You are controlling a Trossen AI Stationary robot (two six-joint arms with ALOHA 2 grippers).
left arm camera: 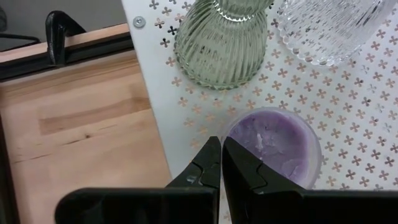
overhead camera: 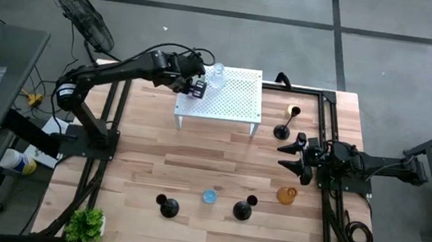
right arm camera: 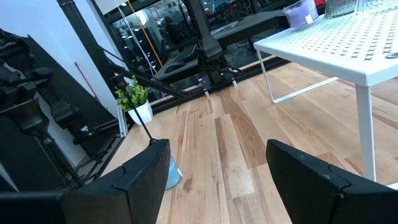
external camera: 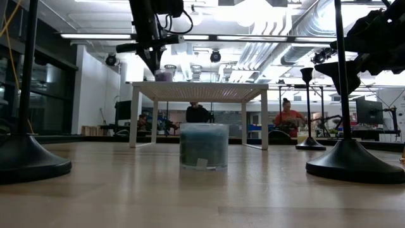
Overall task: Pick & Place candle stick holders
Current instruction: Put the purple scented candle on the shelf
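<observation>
The left tool [left arm camera: 221, 163], fingers pressed together on the rim of the purple cup [left arm camera: 275, 147], holds it at the white stand [left arm camera: 348, 106]. It should spread before rising. The right tool [overhead camera: 301, 158] waits apart above the tabletop [overhead camera: 193, 176].

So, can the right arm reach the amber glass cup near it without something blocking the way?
Probably yes. The right gripper is open and empty, and the amber cup stands alone on bare wood close beside it. The nearest black holder stands apart from it, so the way looks free.
</observation>
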